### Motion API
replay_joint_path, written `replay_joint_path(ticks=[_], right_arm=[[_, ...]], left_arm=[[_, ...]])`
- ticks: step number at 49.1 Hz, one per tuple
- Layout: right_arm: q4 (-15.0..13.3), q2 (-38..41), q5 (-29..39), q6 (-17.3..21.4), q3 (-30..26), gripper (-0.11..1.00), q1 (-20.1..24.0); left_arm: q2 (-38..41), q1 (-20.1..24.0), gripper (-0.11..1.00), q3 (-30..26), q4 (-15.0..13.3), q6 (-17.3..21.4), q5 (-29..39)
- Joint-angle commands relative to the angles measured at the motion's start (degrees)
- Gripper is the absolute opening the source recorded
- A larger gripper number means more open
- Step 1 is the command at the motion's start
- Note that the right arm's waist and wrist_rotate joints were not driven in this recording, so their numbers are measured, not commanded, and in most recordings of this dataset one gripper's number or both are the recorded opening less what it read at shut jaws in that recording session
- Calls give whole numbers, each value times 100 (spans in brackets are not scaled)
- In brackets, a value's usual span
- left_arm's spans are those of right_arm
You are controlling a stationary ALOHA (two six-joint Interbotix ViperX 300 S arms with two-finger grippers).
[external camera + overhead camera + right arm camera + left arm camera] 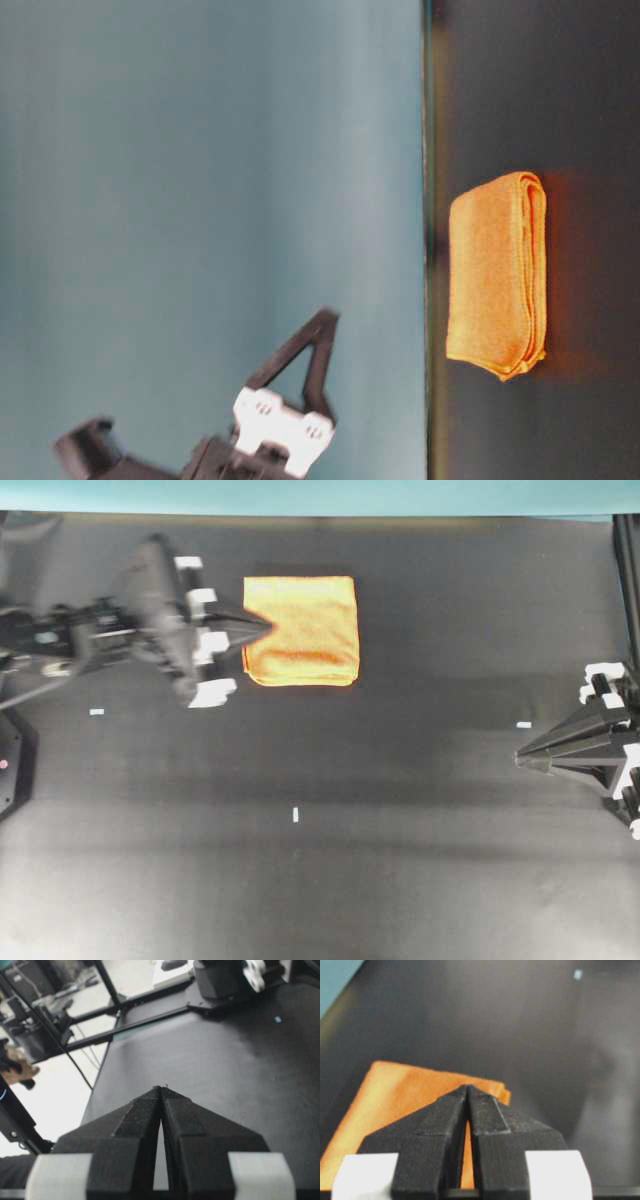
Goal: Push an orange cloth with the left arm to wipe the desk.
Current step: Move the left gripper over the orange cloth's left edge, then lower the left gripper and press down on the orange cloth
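Note:
The folded orange cloth [302, 630] lies flat on the black desk [380, 780] near its far edge. My left gripper [268, 623] is shut, its pointed tip over the cloth's left side. In the left wrist view the shut tip [469, 1087] stands above the orange cloth [400, 1095], with nothing pinched between the jaws. The table-level view shows the cloth [495, 280] at a slant and only part of that gripper [322, 322]. My right gripper [520, 756] rests shut at the right edge, far from the cloth. Its closed tip [160, 1088] points over bare desk [225, 1070].
Small white tape marks [295, 815] dot the desk, with others at the left [96, 712] and right [523, 724]. A teal strip [320, 495] runs along the far edge. A black frame post [628, 570] stands at the far right.

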Motion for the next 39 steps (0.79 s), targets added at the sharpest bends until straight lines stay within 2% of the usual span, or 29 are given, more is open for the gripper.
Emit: replay_joint_path(ticks=[1, 4, 7, 16, 20, 22, 28, 39], right_arm=[[9, 26, -26, 0, -35, 0, 0], [9, 26, -26, 0, -35, 0, 0], [9, 26, -26, 0, -35, 0, 0], [18, 26, 0, 0, -18, 0, 0], [26, 26, 18, 0, 9, 0, 0], [26, 18, 18, 0, 18, 0, 0], [26, 18, 26, 0, 44, 0, 0], [26, 18, 26, -9, 70, 0, 0]], left_arm=[[422, 88, 1, -378, 18, 88, -97], [703, 141, 5, -536, 18, 114, -114], [976, 211, 16, -677, 18, 114, -114], [1740, 396, 70, -1134, 18, 114, -18], [1995, 483, 86, -1301, 18, 114, 79], [2109, 527, 87, -1362, 18, 105, 97], [2391, 563, 78, -1485, 18, 114, 105], [2593, 563, 80, -1424, 18, 105, 158]])
